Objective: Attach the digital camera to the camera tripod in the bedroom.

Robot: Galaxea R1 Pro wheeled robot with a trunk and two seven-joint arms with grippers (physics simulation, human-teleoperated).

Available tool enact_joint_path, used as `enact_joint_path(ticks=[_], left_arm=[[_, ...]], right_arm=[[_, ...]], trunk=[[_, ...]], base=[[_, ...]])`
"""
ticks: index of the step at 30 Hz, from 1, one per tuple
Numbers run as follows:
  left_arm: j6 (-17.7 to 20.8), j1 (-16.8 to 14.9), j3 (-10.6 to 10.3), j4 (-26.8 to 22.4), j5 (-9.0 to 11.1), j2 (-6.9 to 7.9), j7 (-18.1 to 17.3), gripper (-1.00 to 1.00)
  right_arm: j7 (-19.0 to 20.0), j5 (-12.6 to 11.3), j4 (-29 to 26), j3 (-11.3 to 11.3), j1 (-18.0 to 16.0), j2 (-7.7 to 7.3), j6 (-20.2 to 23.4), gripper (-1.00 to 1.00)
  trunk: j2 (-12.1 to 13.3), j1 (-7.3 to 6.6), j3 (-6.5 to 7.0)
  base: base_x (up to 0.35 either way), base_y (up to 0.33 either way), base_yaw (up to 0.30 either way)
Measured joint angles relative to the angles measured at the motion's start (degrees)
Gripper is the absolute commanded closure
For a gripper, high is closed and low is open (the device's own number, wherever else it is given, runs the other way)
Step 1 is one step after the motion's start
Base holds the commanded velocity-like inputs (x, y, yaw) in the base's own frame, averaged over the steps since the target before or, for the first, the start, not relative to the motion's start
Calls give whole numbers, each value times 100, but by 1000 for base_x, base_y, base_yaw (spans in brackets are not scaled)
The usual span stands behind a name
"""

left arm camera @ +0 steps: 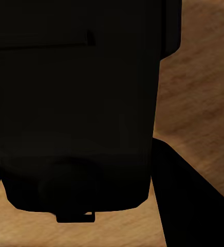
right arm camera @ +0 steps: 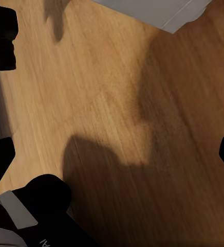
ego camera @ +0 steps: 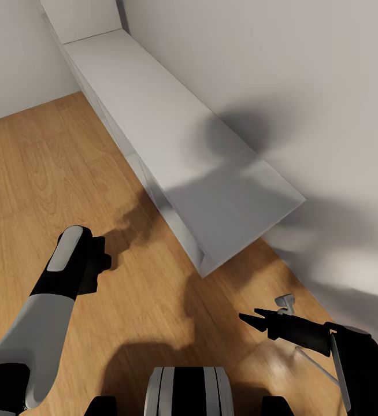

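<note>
- I see a floor [ego camera: 50,173] of warm wood planks, grained, with a soft satin sheen.
- The long low cabinet [ego camera: 171,150] by the wall looks smooth, matt and pale grey.
- My left arm [ego camera: 44,312] wears glossy white shell over matt black parts.
- The black body [left arm camera: 76,103] filling my left wrist view looks matt, like plastic.

ahead: long white low cabinet [ego camera: 171,150] against the wall [ego camera: 304,86]
left: open wood floor [ego camera: 44,173]
right: tripod [ego camera: 304,338] close
</note>
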Motion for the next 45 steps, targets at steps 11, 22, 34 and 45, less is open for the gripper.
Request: enact_joint_path(ticks=[11,22,34,45], left_arm=[[454,0,-5,28,9,11,-10,100],[2833,0,-24,-153,24,482,-32,100],[4235,0,-39,-170,-607,802,-43,100],[4997,8,-40,-549,-743,820,-90,100]], right_arm=[[2,-5,0,-8,0,-4,0,-100],[15,-9,0,-36,0,-8,0,-100],[9,-10,0,-29,0,-3,0,-100],[9,-10,0,-43,0,-11,0,-100]], trunk=[[0,0,0],[0,0,0],[9,-18,155],[24,-47,399]], base=[[0,0,0],[0,0,0],[0,0,0],[0,0,0]])
